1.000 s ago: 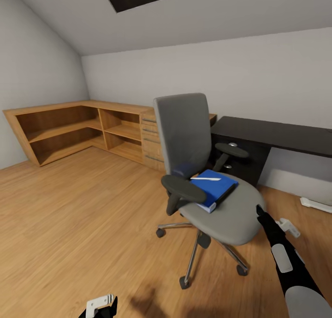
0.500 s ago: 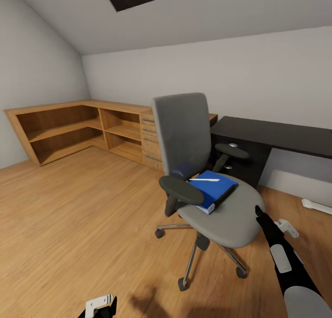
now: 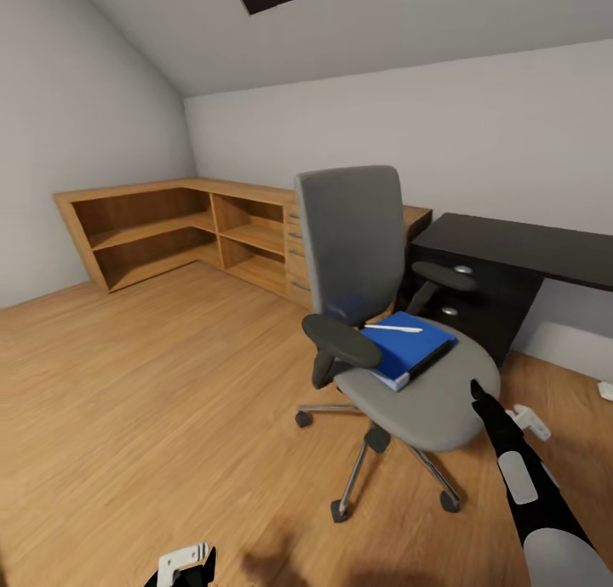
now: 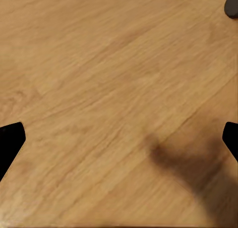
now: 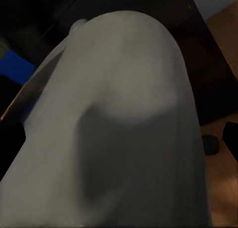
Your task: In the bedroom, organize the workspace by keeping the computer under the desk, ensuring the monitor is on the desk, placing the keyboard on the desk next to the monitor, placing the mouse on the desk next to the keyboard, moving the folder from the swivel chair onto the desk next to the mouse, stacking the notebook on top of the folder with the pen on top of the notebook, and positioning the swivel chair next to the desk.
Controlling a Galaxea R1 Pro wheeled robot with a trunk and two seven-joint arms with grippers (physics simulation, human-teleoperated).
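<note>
The grey swivel chair (image 3: 409,400) stands on the wood floor in front of the black desk (image 3: 528,247). On its seat lies the blue folder (image 3: 407,350), and the white pen (image 3: 393,328) rests on top of it. My right gripper (image 3: 475,391) is open, its tips right at the seat's near edge; the right wrist view has the grey seat (image 5: 124,114) very close and a corner of the folder (image 5: 15,69). My left gripper (image 3: 186,564) hangs low and open over bare floor (image 4: 119,89). The monitor, keyboard, mouse, computer and notebook are out of view.
A light wooden L-shaped shelf and drawer unit (image 3: 187,221) runs along the far walls to the left of the desk. A small white object (image 3: 606,390) lies on the floor at the right edge. Open floor spreads left of the chair.
The whole picture has shifted right, so the camera has turned left a little. The chair, folder and pen stay put relative to each other, and both arms hold their places.
</note>
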